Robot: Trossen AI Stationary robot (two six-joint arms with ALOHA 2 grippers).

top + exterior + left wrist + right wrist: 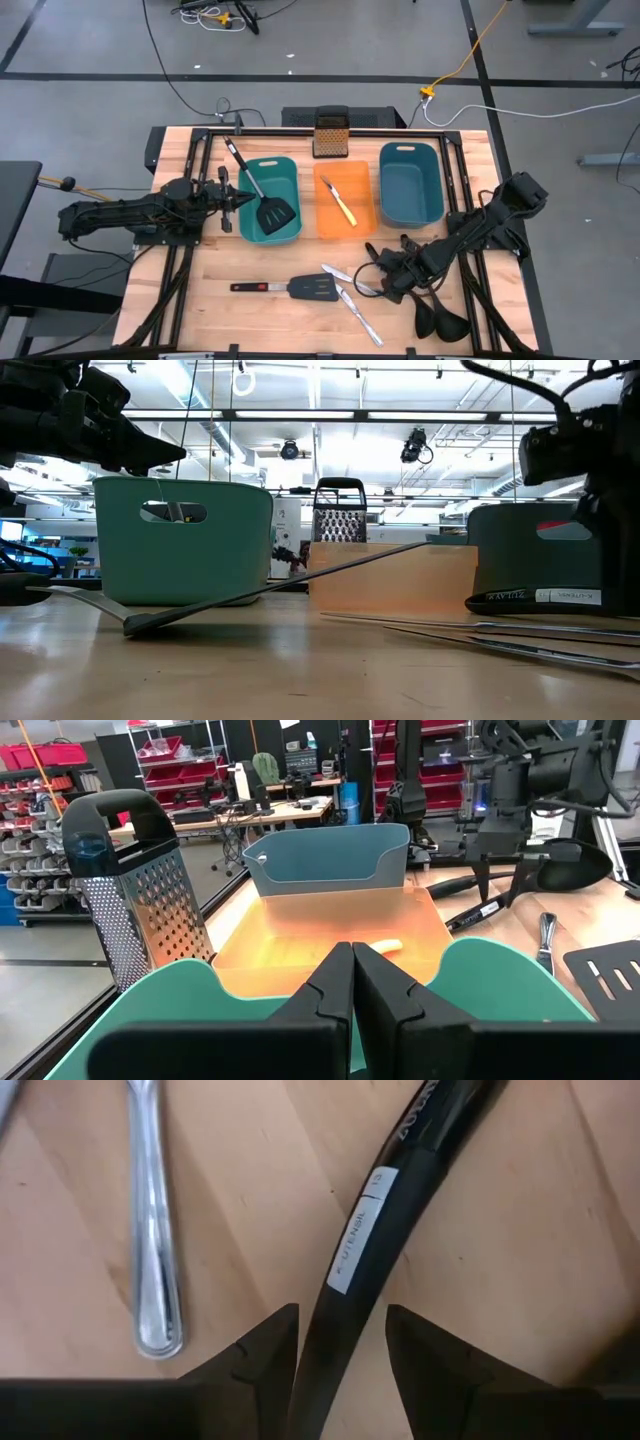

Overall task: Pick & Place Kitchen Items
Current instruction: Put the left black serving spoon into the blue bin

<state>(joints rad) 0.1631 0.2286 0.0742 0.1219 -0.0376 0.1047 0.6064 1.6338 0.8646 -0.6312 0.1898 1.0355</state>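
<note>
The left gripper (238, 199) was pinched fully shut with nothing in it, hovering at the left rim of the teal bin (290, 236), its closed fingertips (352, 982) pointing across the bins. It seemed simply parked there.

Going left to right in the overhead view: inside that teal bin lay one black slotted spatula (274, 215), blade at the near end and handle propped up over the far rim, which suggests it was already sorted. Behind the bins the metal box grater (331, 134) stood upright at the far table edge. In the orange bin (364, 229) a yellow-handled knife (345, 208) rested diagonally, also apparently placed. A darker teal bin (410, 217) sat next to it on the right; no utensil showed in it.

On the bare wood nearer the front, the second spatula (311, 290) lay flat, handle to the left, with slim silver knives (358, 316) fanned beside its blade.

Farthest right, the right gripper (388, 280) was low over the table, fingers parted and straddling the handle of a black ladle (372, 1245) without clamping it, likely lining up for a pick. Two ladle bowls (440, 321) lay side by side near the front edge.
</note>
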